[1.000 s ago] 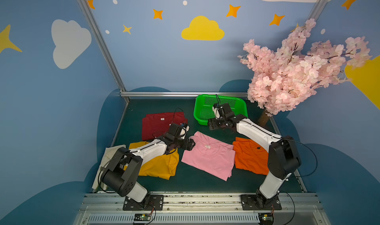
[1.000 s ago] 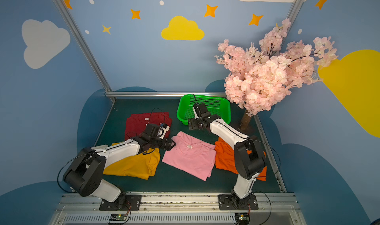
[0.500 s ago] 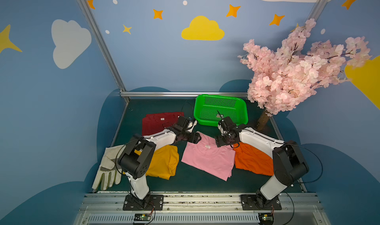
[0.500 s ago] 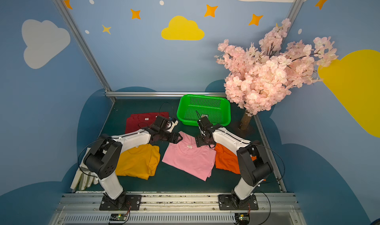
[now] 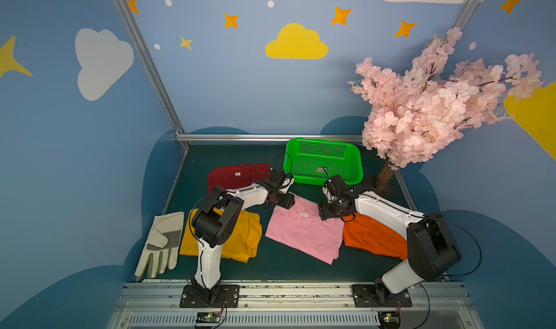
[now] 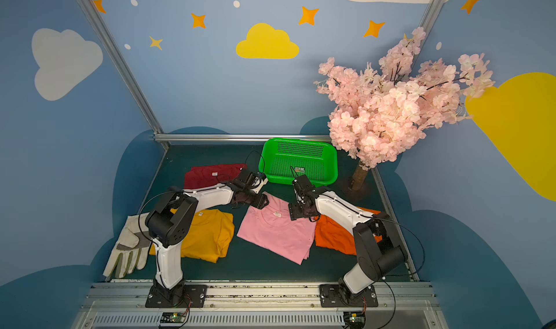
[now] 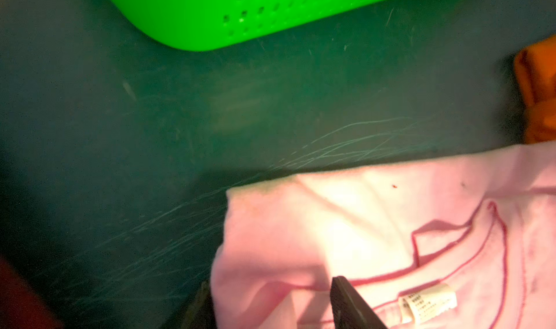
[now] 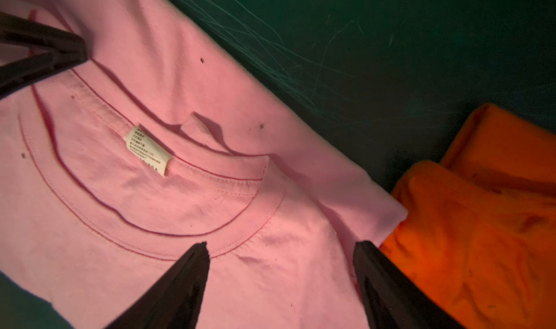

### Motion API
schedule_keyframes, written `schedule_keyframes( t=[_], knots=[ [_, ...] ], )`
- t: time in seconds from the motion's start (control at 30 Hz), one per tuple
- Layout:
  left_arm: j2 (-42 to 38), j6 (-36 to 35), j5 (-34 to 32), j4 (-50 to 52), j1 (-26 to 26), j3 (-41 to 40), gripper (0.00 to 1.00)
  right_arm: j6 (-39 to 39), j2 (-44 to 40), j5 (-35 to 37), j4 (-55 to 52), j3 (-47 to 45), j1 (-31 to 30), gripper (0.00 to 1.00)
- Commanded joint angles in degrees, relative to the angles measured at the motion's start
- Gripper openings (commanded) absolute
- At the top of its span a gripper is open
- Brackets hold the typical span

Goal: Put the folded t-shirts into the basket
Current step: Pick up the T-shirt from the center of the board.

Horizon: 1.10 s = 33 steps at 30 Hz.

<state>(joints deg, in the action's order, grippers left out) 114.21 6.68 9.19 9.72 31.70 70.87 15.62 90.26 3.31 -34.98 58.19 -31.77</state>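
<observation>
Left gripper (image 7: 270, 281) straddles soft folded pink t-shirt (image 7: 331, 228) corner.

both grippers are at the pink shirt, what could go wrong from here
The left gripper and right gripper sit at the pink shirt only at its collar end; lifted, the folded layers may hang open. One right finger sits next to the orange shirt and might snag it. The basket looks barely wider than the shirt, so it may drape over the rim.

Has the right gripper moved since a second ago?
Yes. The right gripper has left the basket's front rim and come toward the robot's base, onto the collar end of the pink t-shirt.
</observation>
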Motion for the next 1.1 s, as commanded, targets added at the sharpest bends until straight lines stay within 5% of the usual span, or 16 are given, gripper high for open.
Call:
schedule_keyframes(
  t=[0.0,0.13,0.3,0.8,1.07],
  knots=[
    [-0.52,-0.37,0.05,2.57,0.33,-3.32,0.48,0.77,-2.64,-0.97,-1.36,-0.84,0.42,0.80],
    [-5.45,-1.85,-0.83,5.43,-0.96,-7.80,0.21,0.95,-5.12,-1.44,-2.13,-1.60,0.96,0.80],
    [-12.52,-2.58,0.67,5.30,-3.62,-14.83,0.03,0.52,-5.90,-2.61,-2.52,-2.08,0.79,0.80],
    [-14.63,-2.50,3.86,5.25,-5.95,-16.72,0.02,0.87,7.55,-2.21,1.17,2.61,1.29,0.75],
    [-14.77,-1.75,6.74,3.71,-6.01,-17.61,0.02,1.76,10.01,-5.72,5.08,1.12,-0.13,0.46]
  ],
)
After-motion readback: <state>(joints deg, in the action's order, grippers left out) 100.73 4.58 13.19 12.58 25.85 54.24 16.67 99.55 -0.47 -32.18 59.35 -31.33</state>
